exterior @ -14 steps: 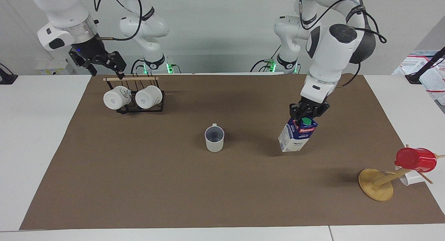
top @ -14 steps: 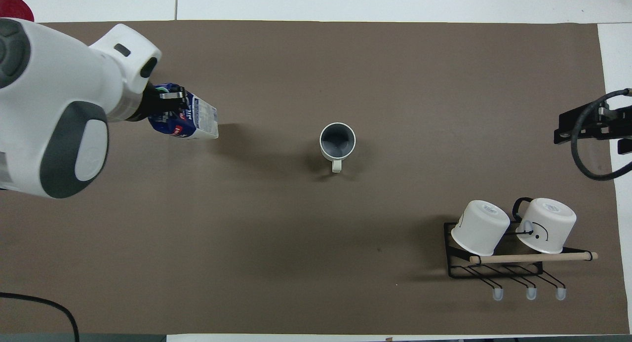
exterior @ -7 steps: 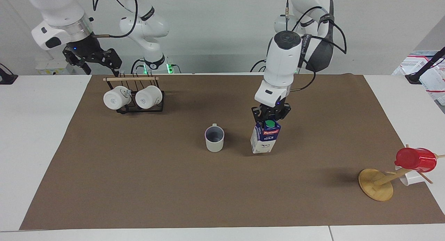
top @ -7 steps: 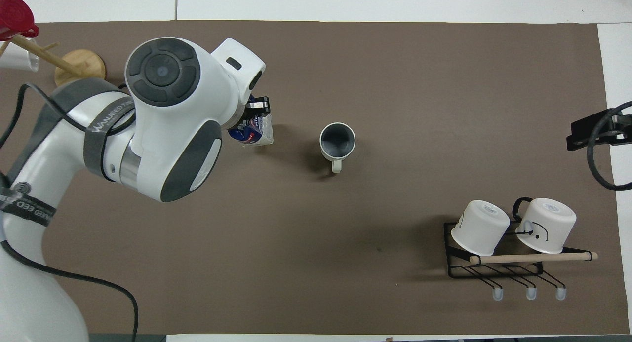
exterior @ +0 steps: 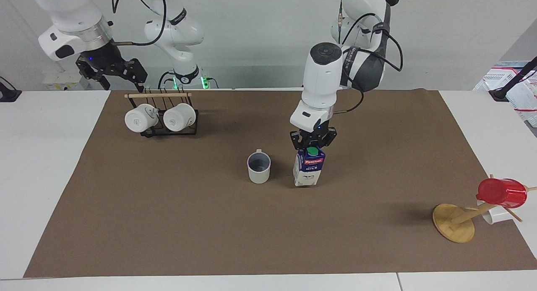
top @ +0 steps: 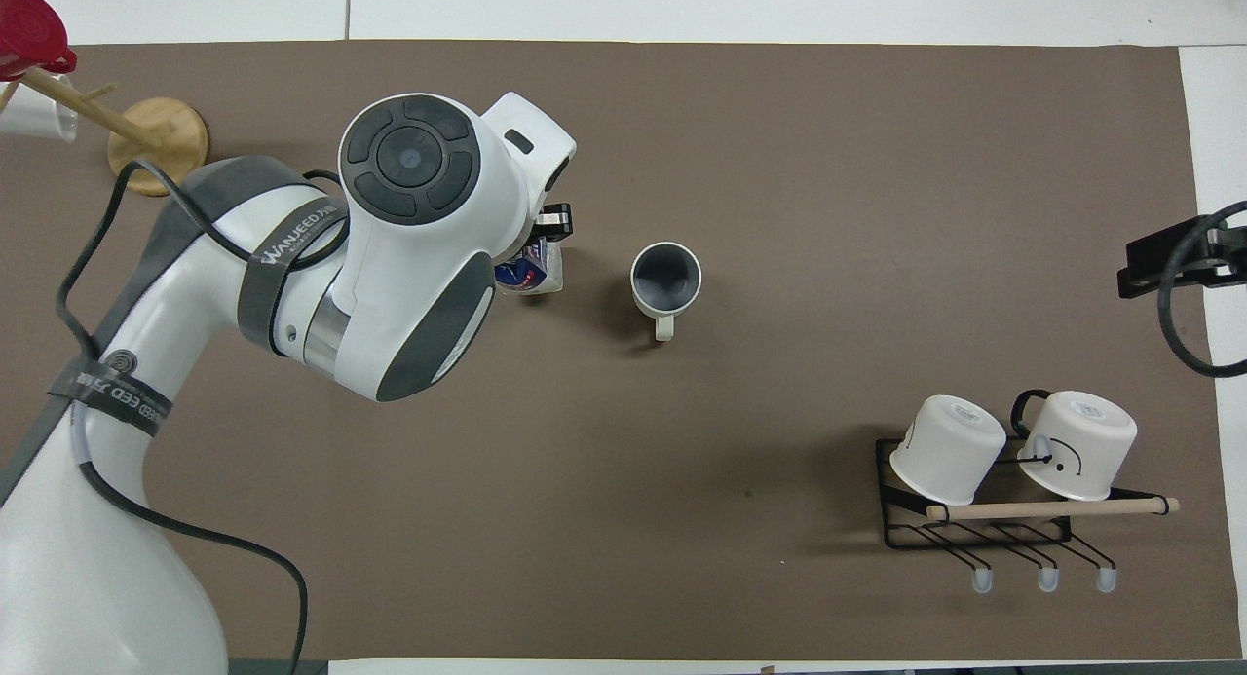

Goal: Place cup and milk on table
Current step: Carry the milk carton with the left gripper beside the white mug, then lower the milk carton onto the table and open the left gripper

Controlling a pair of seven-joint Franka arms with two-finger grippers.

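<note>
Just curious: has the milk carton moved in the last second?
Yes. The milk, held by the left gripper, came toward the cup and now stands upright beside it.

Cup [exterior: 259,167] upright on the mat [exterior: 168,224] mid-table, milk [exterior: 309,168] just beside it toward the left arm's end, mug rack [exterior: 165,116] nearer the robots toward the right arm's end, cup tree [exterior: 455,223] at the left arm's end
</note>
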